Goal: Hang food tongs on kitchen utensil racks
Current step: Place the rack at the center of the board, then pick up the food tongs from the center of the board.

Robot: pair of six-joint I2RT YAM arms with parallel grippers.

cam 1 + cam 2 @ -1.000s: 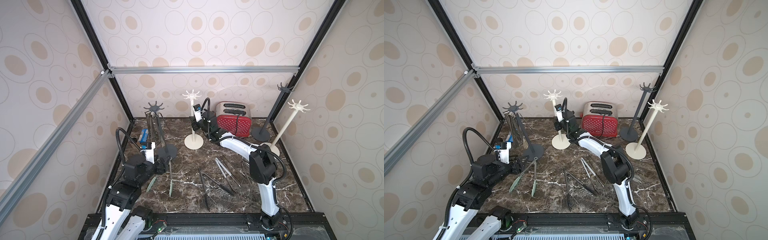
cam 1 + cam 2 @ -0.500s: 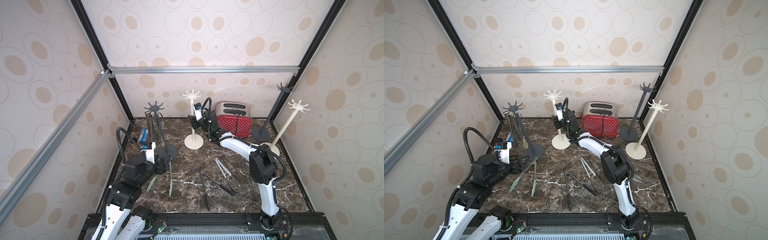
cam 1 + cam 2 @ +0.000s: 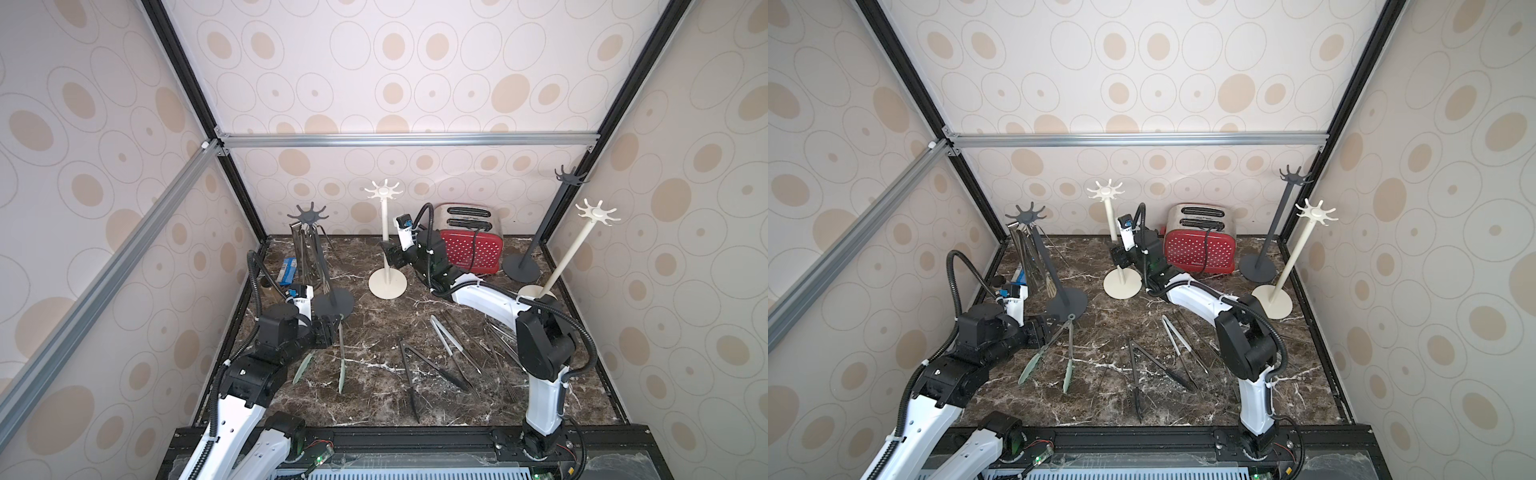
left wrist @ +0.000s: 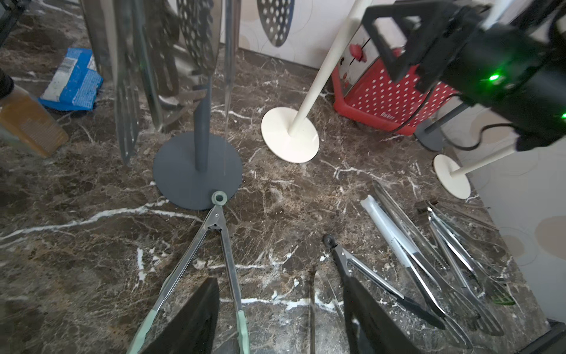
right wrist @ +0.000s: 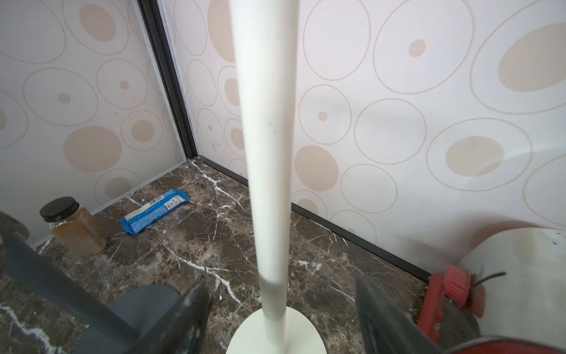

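Observation:
Pale green tongs lie spread on the marble, their ring end on the base of the left dark grey rack. Several steel tongs hang from that rack's crown. My left gripper hovers open over the green tongs, with one of their arms lying between its fingers. My right gripper stands open around the pole of the middle cream rack, both fingers clear of it. More tongs lie loose at the middle and right. A tilted cream rack and a second dark grey rack stand at the right.
A red-and-steel toaster sits at the back, right behind my right arm. A blue wrapper and a brown jar lie in the back left corner. Patterned walls close in three sides.
My right gripper has opened and let go of the middle cream rack's pole. My left gripper has narrowed slightly over the green tongs.

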